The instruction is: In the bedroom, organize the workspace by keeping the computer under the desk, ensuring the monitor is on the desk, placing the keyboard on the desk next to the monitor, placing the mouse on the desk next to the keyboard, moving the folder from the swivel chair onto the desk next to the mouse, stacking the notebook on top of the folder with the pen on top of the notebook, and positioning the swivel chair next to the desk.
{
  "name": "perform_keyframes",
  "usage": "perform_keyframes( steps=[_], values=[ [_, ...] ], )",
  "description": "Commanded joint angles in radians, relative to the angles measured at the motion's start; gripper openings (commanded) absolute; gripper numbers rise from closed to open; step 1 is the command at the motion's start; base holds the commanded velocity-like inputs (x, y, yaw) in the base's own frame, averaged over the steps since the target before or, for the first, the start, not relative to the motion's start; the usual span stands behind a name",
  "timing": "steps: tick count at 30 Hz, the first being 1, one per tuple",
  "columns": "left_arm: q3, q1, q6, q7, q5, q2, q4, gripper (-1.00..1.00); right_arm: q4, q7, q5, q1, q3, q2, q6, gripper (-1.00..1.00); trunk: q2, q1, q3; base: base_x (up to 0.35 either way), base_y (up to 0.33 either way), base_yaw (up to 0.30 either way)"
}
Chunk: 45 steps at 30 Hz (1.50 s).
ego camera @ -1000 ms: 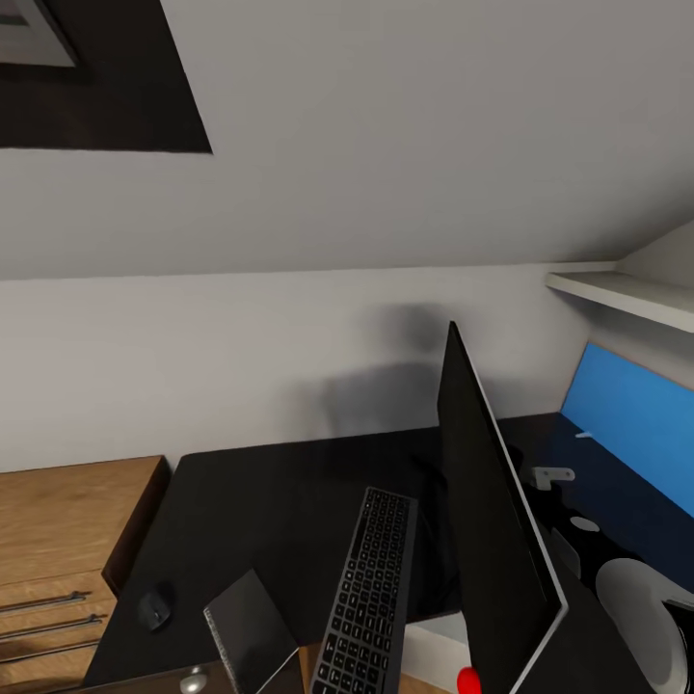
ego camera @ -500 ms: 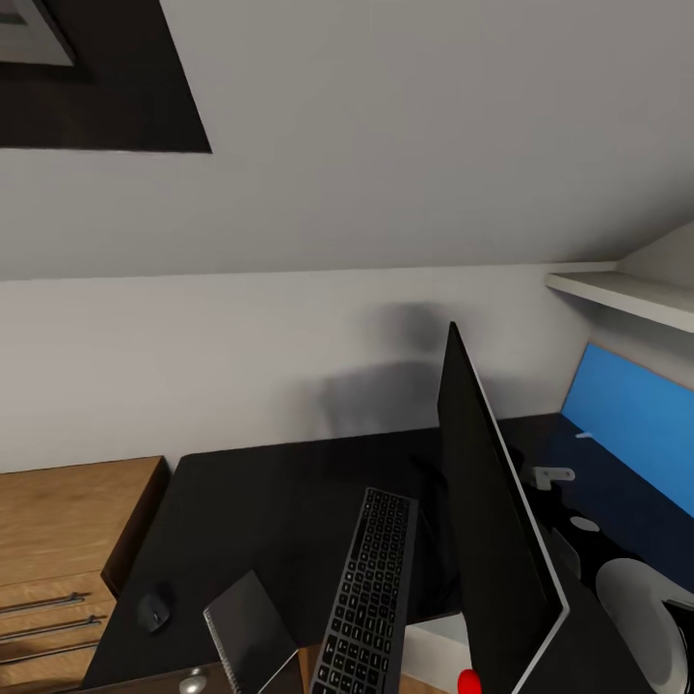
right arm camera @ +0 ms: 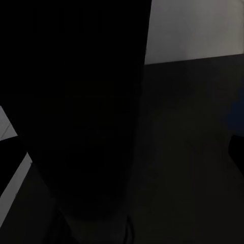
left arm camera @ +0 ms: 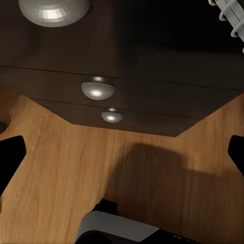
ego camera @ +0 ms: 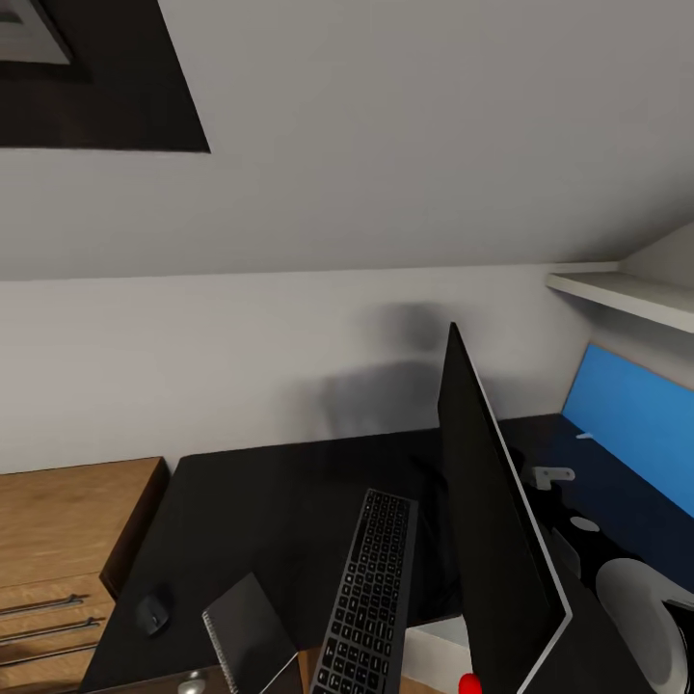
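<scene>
On the black desk [ego camera: 260,492] the monitor [ego camera: 487,520] stands nearly edge-on to the head view, a red dot [ego camera: 469,683] at its lower end. The keyboard [ego camera: 371,588] lies beside it, its near end over the desk's front edge. The mouse [ego camera: 152,612] sits far left on the top. The grey notebook [ego camera: 246,627] is tilted at the front edge, and its spiral [left arm camera: 230,15] is in the left wrist view. My left gripper [left arm camera: 122,152] is open over the floor below the drawer knobs [left arm camera: 97,89]. My right gripper [right arm camera: 122,152] is open, close to the monitor [right arm camera: 76,101].
A light-wood dresser [ego camera: 58,520] with bar handles adjoins the desk's left end. The blue back panel [ego camera: 631,410] and a white shelf [ego camera: 627,294] are at the right. A white box [ego camera: 432,648] shows below the desk edge. Wood floor [left arm camera: 66,168] lies under the drawers.
The head view has drifted very slightly; the monitor, keyboard, mouse and notebook have not moved on the desk.
</scene>
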Motion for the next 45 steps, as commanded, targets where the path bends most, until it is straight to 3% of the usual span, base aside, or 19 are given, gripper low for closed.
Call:
perform_keyframes(
  steps=[1, 22, 23, 45],
  values=[
    [-0.007, -0.001, -0.006, 0.007, 0.011, 0.001, 0.000, 1.00, 0.001, 0.004, 0.010, -0.001, -0.009, 0.000, -0.004, 1.00, -0.002, 0.001, -0.002, 0.000, 0.000, 0.000],
    [-0.008, -0.001, -0.006, 0.007, 0.011, 0.001, 0.000, 1.00, 0.000, 0.003, 0.010, -0.001, -0.009, -0.001, -0.004, 1.00, -0.002, 0.001, -0.002, 0.035, 0.000, 0.000],
    [-0.007, -0.001, -0.006, 0.007, 0.011, 0.001, 0.000, 1.00, 0.000, 0.003, 0.010, -0.001, -0.009, -0.001, -0.003, -1.00, -0.002, 0.001, -0.002, 0.000, 0.000, 0.000],
    [-0.008, -0.001, -0.007, 0.007, 0.011, 0.001, 0.000, 1.00, -0.002, 0.004, 0.010, -0.001, -0.010, -0.002, -0.002, -1.00, -0.002, 0.001, -0.002, -0.037, 0.000, 0.000]
  ],
)
